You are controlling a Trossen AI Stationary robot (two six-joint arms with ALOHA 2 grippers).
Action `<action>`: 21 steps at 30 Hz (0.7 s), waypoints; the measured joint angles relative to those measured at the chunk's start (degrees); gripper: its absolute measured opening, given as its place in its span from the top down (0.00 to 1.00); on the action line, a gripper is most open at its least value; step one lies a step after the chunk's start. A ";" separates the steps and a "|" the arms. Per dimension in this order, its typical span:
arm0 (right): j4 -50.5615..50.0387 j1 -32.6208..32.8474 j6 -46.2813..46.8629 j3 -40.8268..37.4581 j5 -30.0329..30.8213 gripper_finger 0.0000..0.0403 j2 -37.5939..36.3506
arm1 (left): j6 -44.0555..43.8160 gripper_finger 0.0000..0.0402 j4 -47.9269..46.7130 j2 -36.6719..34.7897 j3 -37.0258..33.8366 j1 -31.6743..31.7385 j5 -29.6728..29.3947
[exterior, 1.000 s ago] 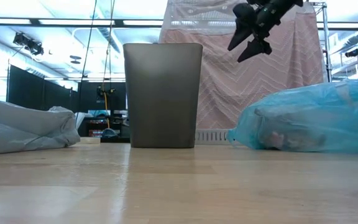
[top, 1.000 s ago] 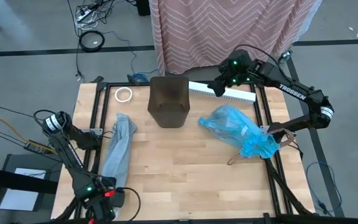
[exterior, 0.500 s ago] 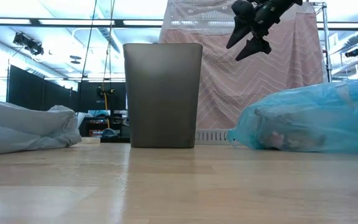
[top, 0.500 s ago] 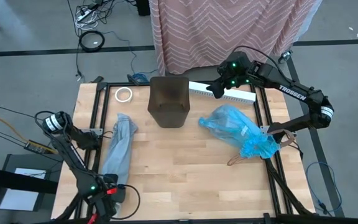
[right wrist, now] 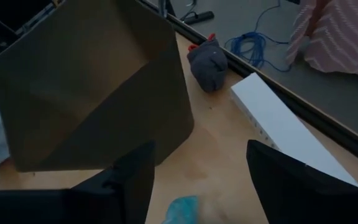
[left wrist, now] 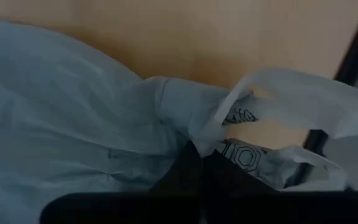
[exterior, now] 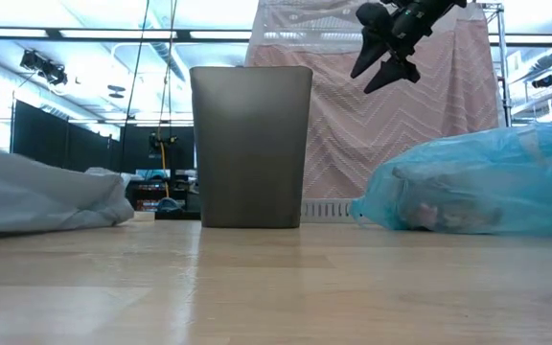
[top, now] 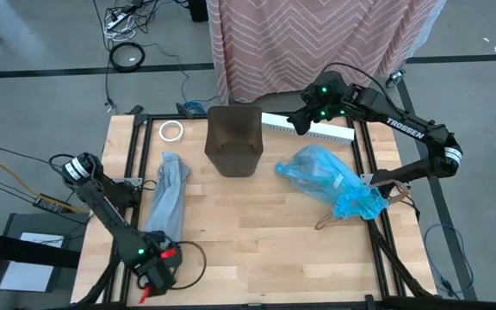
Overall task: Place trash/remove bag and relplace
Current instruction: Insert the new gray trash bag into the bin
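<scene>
Bag (top: pixel 330 181) near table's (top: pixel 257 241) right edge

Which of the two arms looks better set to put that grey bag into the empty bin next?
Probably the left: its gripper is shut on the grey bag. The right gripper hangs open in the air beside the bin, holding nothing.

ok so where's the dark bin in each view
High view: dark bin at upper centre of the table.
Low view: left of centre, upright.
Left wrist view: not in it.
Right wrist view: fills the left half, open mouth showing.
Shared landmark: blue bag, right of the bin.
</scene>
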 joint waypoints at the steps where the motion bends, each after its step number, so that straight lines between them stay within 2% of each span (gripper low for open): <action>1: 0.07 0.00 -0.07 0.00 0.43 0.41 0.00 | 0.14 0.99 -2.23 0.00 1.47 1.23 -1.54; 8: 0.14 -0.04 -1.42 0.00 2.39 0.41 0.00 | 0.33 1.00 -16.12 0.00 14.37 10.56 -16.13; 14: 0.19 -0.07 -2.14 0.00 2.39 0.41 0.00 | 3.55 1.00 -26.53 0.00 28.83 17.56 -28.75; 17: 0.29 -0.07 -2.14 0.00 2.36 0.42 0.00 | 6.27 1.00 -31.05 0.00 36.37 20.75 -32.11; 21: 0.31 -0.07 -2.14 0.00 2.36 0.41 0.00 | 10.31 1.00 -34.91 0.00 47.72 24.79 -33.34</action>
